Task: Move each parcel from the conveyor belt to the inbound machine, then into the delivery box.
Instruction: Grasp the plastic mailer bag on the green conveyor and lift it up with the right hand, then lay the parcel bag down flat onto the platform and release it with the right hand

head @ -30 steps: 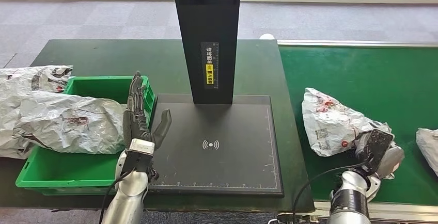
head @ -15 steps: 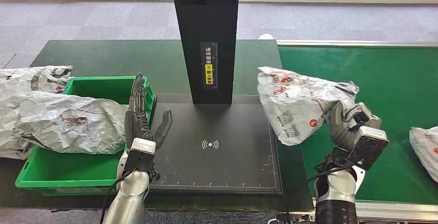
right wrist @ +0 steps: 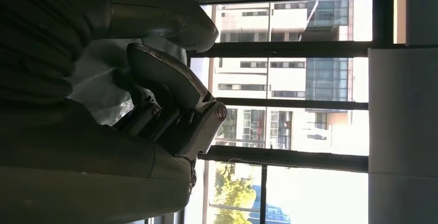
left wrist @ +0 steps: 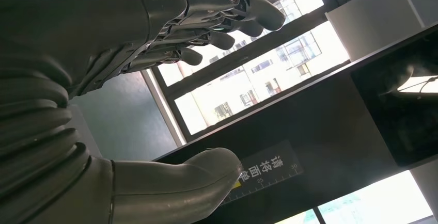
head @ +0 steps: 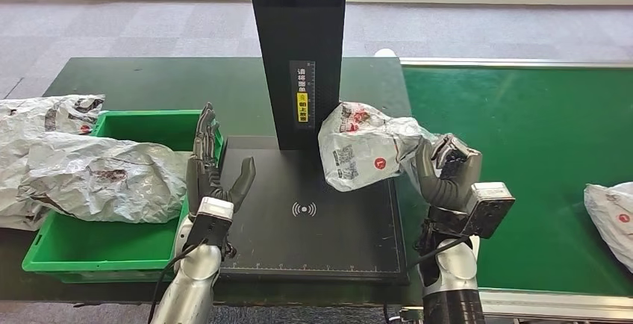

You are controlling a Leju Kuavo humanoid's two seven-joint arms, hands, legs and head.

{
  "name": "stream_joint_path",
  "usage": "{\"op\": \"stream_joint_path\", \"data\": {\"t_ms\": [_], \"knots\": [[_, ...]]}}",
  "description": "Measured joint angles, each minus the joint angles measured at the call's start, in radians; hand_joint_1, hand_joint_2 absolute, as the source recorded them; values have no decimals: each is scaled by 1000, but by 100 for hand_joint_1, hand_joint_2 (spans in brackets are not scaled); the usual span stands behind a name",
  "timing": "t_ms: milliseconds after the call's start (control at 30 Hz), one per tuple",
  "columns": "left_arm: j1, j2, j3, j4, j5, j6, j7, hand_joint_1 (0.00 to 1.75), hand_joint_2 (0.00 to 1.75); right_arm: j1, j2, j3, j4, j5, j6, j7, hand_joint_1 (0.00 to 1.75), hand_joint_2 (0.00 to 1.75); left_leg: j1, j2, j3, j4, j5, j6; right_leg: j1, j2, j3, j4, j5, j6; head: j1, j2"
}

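Observation:
My right hand [head: 446,172] grips a crumpled silver parcel [head: 367,145] with red marks and holds it in the air above the right part of the black inbound machine plate [head: 313,227], close to its black post [head: 298,55]. In the right wrist view the fingers [right wrist: 170,92] curl around the pale wrapper [right wrist: 103,97]. My left hand [head: 211,178] stands upright and open at the plate's left edge, holding nothing. Another silver parcel [head: 610,216] lies on the green conveyor belt [head: 537,130] at the far right. A large parcel [head: 104,175] lies across the green delivery box [head: 82,253].
More silver parcels [head: 45,115] lie on the dark table left of the box. The machine's post rises between my hands and blocks the middle rear. The belt's near edge [head: 552,301] runs beside my right arm.
My right hand lifted the parcel off the belt and carried it left, from the belt's near left part to above the machine plate. The far-right parcel crept left. My left hand barely shifted.

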Motion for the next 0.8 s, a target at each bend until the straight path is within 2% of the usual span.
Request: {"op": "stream_joint_path", "data": {"t_ms": [200,400,633,800], "knots": [[-7,0,-12,7,4,0,0,0,175,-36,20,32,129,20,126,2,175,175,0,0,0,0,0,0,0,0,0,0,0,-1,0,0],[-8,0,-17,15,4,0,0,0,175,-54,26,52,215,24,139,1,175,175,1,-1,0,0,1,0,0,-1,0,0,0,-1,0,0],[-31,-4,-39,38,-4,0,0,0,175,-109,44,112,386,28,215,1,175,175,1,-1,0,0,1,0,1,-1,0,0,0,-1,0,0],[-57,-6,-61,63,21,7,0,0,175,-142,57,177,504,-17,333,1,175,175,1,-1,0,0,1,-1,1,-1,0,1,1,-1,0,0]]}}
